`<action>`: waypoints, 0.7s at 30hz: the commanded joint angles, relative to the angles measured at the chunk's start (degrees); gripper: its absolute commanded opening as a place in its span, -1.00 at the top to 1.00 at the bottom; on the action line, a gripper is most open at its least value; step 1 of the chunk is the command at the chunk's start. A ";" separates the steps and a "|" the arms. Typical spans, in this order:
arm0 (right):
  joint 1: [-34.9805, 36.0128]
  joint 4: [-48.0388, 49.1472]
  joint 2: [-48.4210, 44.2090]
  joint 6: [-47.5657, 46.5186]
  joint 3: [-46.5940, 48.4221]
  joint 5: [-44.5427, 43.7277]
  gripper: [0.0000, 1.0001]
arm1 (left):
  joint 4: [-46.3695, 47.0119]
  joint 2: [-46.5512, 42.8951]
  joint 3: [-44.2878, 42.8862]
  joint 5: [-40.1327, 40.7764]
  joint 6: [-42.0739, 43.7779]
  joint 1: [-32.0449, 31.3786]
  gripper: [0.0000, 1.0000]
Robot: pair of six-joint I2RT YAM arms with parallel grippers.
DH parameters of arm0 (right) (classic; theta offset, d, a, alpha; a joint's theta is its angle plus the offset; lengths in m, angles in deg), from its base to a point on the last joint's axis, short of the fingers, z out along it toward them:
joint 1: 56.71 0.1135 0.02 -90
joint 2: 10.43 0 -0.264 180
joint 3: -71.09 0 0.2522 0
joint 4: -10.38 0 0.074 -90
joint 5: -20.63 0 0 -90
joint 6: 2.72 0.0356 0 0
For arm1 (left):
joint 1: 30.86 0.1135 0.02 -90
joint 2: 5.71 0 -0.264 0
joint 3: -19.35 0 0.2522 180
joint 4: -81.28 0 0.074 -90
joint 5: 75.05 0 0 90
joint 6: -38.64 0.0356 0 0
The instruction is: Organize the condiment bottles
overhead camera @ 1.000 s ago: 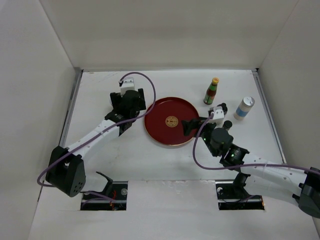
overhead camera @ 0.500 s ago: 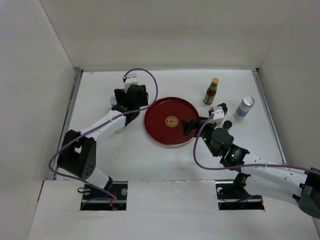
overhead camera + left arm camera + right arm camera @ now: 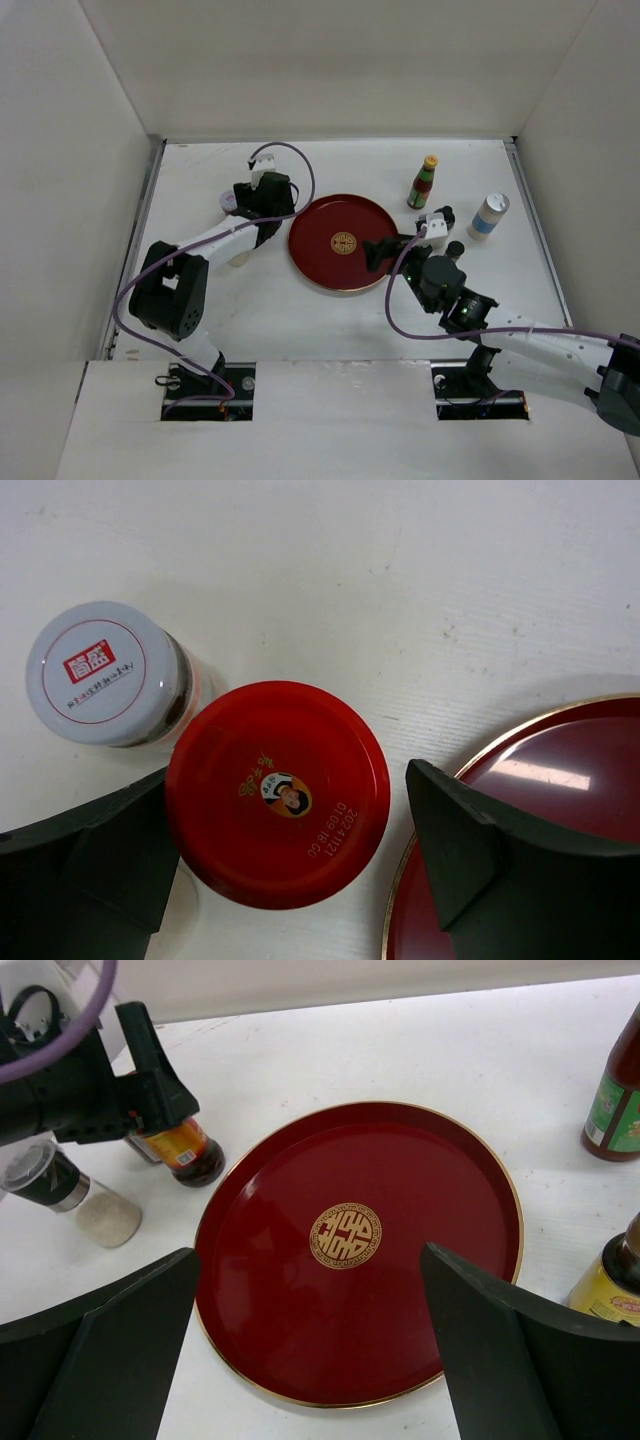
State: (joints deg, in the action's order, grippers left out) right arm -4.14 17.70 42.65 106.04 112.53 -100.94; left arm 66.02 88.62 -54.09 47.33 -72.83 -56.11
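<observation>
A red-capped jar (image 3: 278,795) stands on the table just left of the red round tray (image 3: 560,780). My left gripper (image 3: 290,780) is open, with one finger on each side of the jar's cap and a gap on the tray side. A grey-lidded spice jar (image 3: 100,672) stands against the jar. In the top view my left gripper (image 3: 262,200) hides the jar. My right gripper (image 3: 308,1255) is open and empty over the tray (image 3: 350,1160). A yellow-capped sauce bottle (image 3: 424,182) and a white blue-banded shaker (image 3: 488,215) stand right of the tray (image 3: 330,215).
In the right wrist view a yellow-labelled bottle (image 3: 610,1280) stands close to my right finger, and a clear jar of white grains (image 3: 75,1195) stands left of the tray. White walls close in the table on three sides.
My left arm has swung and its gripper has moved slightly toward the back, over the jar beside the tray. The right arm has not moved.
</observation>
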 commanded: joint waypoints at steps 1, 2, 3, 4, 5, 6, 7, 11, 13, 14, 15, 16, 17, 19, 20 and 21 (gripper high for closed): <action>0.29 2.56 0.09 -0.48 2.11 0.46 -0.96 | 2.38 -0.54 -2.63 -1.62 -1.64 0.78 -0.60; 0.29 2.47 0.18 -0.48 2.20 0.46 -0.96 | 2.64 -0.72 -2.46 -1.88 -1.90 0.78 -0.54; 0.29 2.47 0.18 -0.57 2.20 0.37 -0.96 | 2.90 -0.89 -2.37 -2.06 -1.90 0.78 -0.44; 0.29 2.73 0.01 -0.74 2.20 0.28 -0.96 | 3.25 -1.16 -2.28 -2.06 -1.90 0.78 -0.30; 0.29 2.82 -0.08 -0.75 2.11 0.28 -0.96 | 3.43 -1.59 -2.20 -1.97 -1.90 0.95 -0.16; 0.29 2.91 -0.08 -0.57 2.03 0.37 -0.96 | 3.69 -2.12 -2.11 -1.80 -1.90 1.04 -0.04; 0.29 2.83 -0.08 -0.48 1.94 0.46 -0.96 | 4.04 -2.91 -1.93 -1.53 -1.90 1.13 0.05; 0.29 3.00 -0.43 -0.57 1.85 0.20 -0.96 | 6.50 -6.95 -1.23 -1.18 -1.38 1.13 0.19; 0.29 3.18 -0.43 -0.40 1.67 0.20 -0.95 | 7.12 -9.58 -1.31 -1.09 -1.29 0.87 0.24; 0.29 3.18 -0.61 -0.40 1.67 0.20 -0.95 | 7.47 -11.08 -1.40 -0.92 -1.29 0.43 0.25; 0.29 3.18 -0.87 -0.40 1.59 0.11 -0.95 | 7.73 -12.57 -1.66 -0.57 -1.12 -0.09 0.26; 0.29 3.26 -1.22 -0.22 1.50 0.02 -0.95 | 7.82 -13.80 -2.28 -0.39 -0.94 -0.88 0.26; 0.29 3.53 -1.49 -0.13 1.24 -0.07 -0.95 | 7.74 -14.86 -2.98 -0.30 -0.59 -1.67 0.27; -0.15 4.23 -1.75 -0.04 0.71 -0.07 -0.94 | 7.39 -15.92 -4.38 -0.91 0.29 -3.69 0.27; -0.24 4.32 -2.01 -0.04 0.53 -0.24 -0.93 | 7.30 -15.93 -4.83 -1.09 0.55 -4.92 0.27; -0.24 4.32 -2.28 0.04 0.44 -0.42 -0.93 | 7.30 -15.93 -5.18 -1.35 0.82 -5.98 0.27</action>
State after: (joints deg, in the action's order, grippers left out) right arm -4.16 17.94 41.87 106.09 112.53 -100.94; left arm 65.23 76.75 -54.44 45.93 -73.05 -59.06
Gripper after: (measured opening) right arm 0.970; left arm 0.661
